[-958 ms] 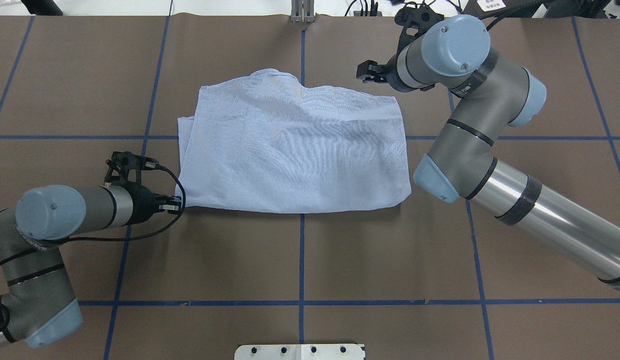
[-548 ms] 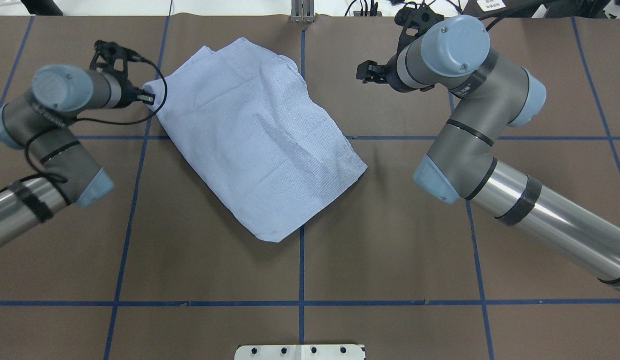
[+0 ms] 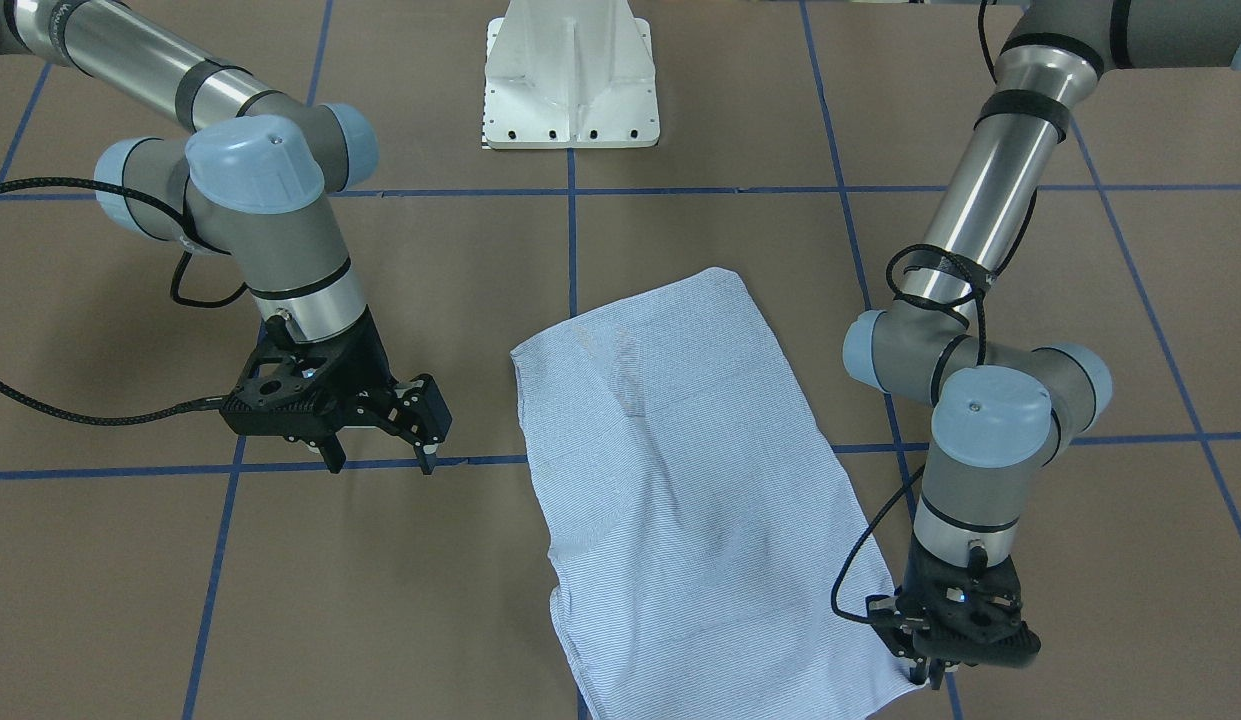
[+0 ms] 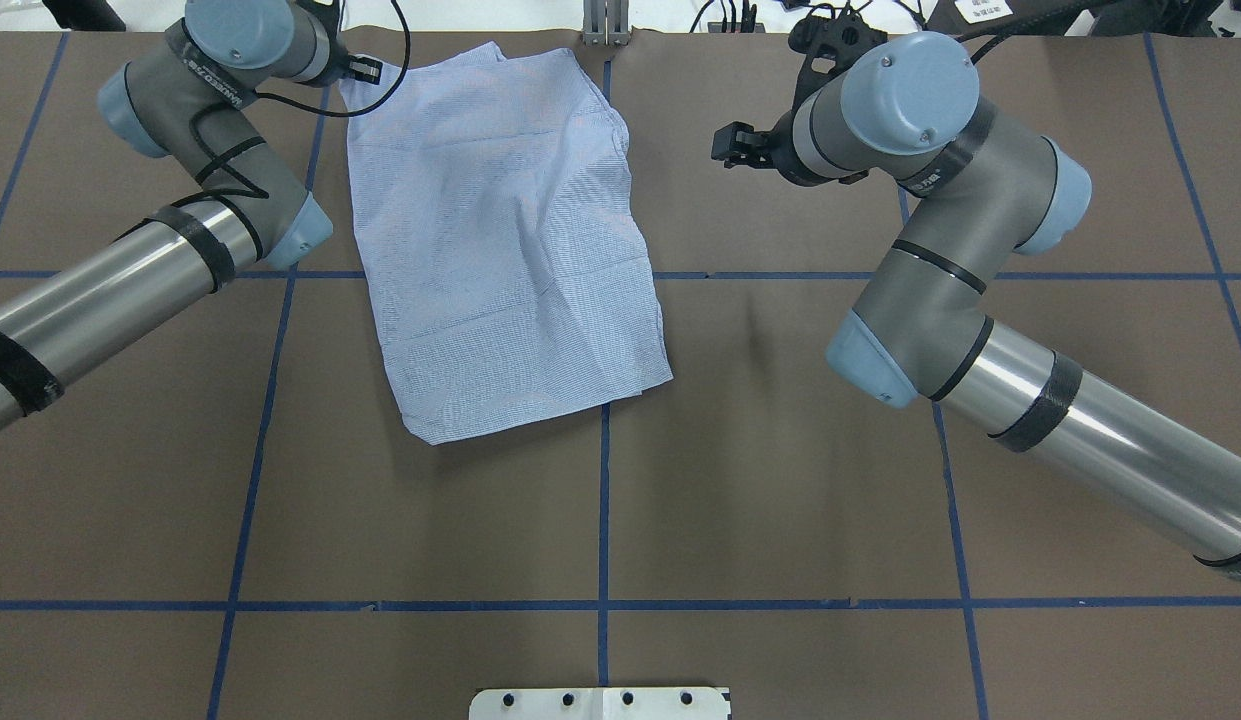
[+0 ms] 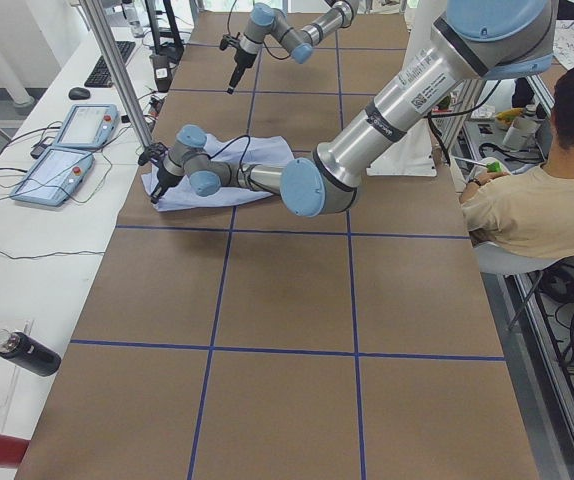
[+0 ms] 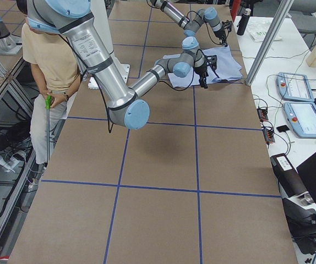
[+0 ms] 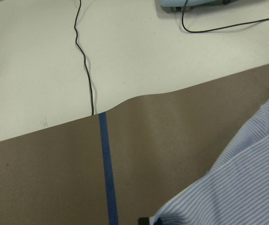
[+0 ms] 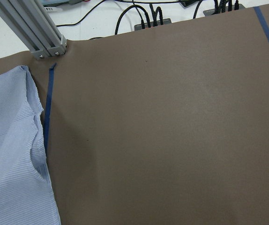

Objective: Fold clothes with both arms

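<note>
The light blue striped shirt (image 4: 500, 240) lies folded into a rough rectangle on the far left-centre of the brown table, long side running near to far. It also shows in the front view (image 3: 680, 500). My left gripper (image 4: 372, 70) is shut on the shirt's far left corner, low at the table's far edge; the front view (image 3: 925, 672) shows the same grip. The left wrist view shows striped cloth (image 7: 247, 183) at its lower right. My right gripper (image 3: 380, 462) is open and empty, hovering to the shirt's right (image 4: 725, 145). Collar, pocket and buttons are hidden.
The white pedestal base (image 3: 570, 80) stands at the near middle edge. An aluminium post (image 8: 31, 28) and cables stand at the far edge by the shirt's top. Blue tape lines (image 4: 602, 500) grid the table. A seated person (image 5: 537, 200) is beside the table.
My left gripper has swept from the near left to the far left with the shirt's corner in it, swinging the shirt about a quarter turn. The right arm has not moved.
</note>
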{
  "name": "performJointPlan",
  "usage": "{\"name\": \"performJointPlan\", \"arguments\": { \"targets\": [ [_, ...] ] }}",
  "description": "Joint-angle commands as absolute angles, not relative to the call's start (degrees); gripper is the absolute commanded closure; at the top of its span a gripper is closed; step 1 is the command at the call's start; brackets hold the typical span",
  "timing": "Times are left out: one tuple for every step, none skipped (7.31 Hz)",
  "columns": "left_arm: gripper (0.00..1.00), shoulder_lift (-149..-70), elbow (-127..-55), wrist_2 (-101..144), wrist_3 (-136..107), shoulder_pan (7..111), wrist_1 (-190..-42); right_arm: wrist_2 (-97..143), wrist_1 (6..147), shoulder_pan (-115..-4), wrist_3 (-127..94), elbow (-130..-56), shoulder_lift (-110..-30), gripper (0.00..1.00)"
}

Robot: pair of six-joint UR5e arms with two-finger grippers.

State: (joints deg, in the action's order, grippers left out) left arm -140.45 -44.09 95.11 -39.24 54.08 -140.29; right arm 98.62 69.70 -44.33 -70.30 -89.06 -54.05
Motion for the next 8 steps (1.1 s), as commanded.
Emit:
{"name": "performJointPlan", "arguments": {
  "targets": [
    [0.0,-137.57,-52.24,103.48,-39.29,55.54,-140.12,97.57,69.87,-42.29,-75.37,-89.21,-52.83,0.0],
    [0.0,-132.33,-60.56,106.93,-39.55,55.72,-139.58,95.56,70.57,-40.01,-79.59,-89.12,-51.08,0.0],
    [0.0,-127.4,-67.78,108.09,-40.16,55.81,-138.79,92.67,70.66,-36.95,-84.76,-88.77,-50.19,0.02],
    [0.0,-122.31,-76.64,108.28,-43.47,55.98,-135.99,90.29,71.62,-34.13,-89.77,-88.51,-49.4,0.03],
    [0.0,-115.47,-87.52,108.28,-50.03,55.55,-132.83,89.83,75.55,-32.27,-93.04,-88.42,-47.48,0.04],
    [0.0,-107.57,-99.55,108.28,-55.14,53.46,-129.32,87.56,76.46,-30.34,-94.03,-88.42,-46.85,0.04],
    [0.0,-101.84,-109.41,107.85,-61.29,50.39,-125.63,85.36,76.38,-28.58,-94.13,-88.33,-46.76,0.01],
    [0.0,-98.38,-114.21,105.75,-69.35,46.19,-124.38,84.56,76.46,-27.69,-94.04,-88.33,-46.76,0.01]
  ]
}}
